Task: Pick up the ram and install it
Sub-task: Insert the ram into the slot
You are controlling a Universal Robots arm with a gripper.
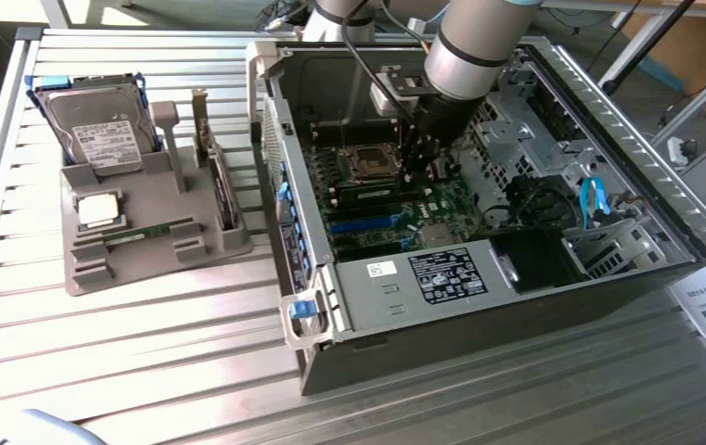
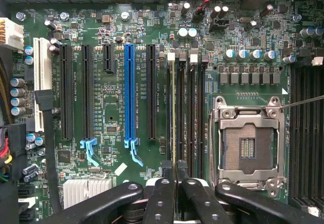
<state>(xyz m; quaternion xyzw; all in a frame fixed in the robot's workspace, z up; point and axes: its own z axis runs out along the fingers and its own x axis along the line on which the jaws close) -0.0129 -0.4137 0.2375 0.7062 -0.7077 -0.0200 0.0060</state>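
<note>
At wrist: gripper [image 2: 176, 176] nearly closed, pinching ram [image 2: 174, 112], stick edge-on between fingers. Ram lined up along memory slots [image 2: 190, 112], just beside CPU socket [image 2: 248, 145]; can't tell if seated. Further out, exterior view's left of case [image 1: 477, 334]: spare stick [image 1: 145, 232] lying in grey tray [image 1: 142, 190], hard drive [image 1: 99, 130] propped at tray's back.

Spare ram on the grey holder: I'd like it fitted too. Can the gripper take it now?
Probably not: the gripper is inside the case, shut on another ram at the memory slots. Nothing covers the spare.
</note>
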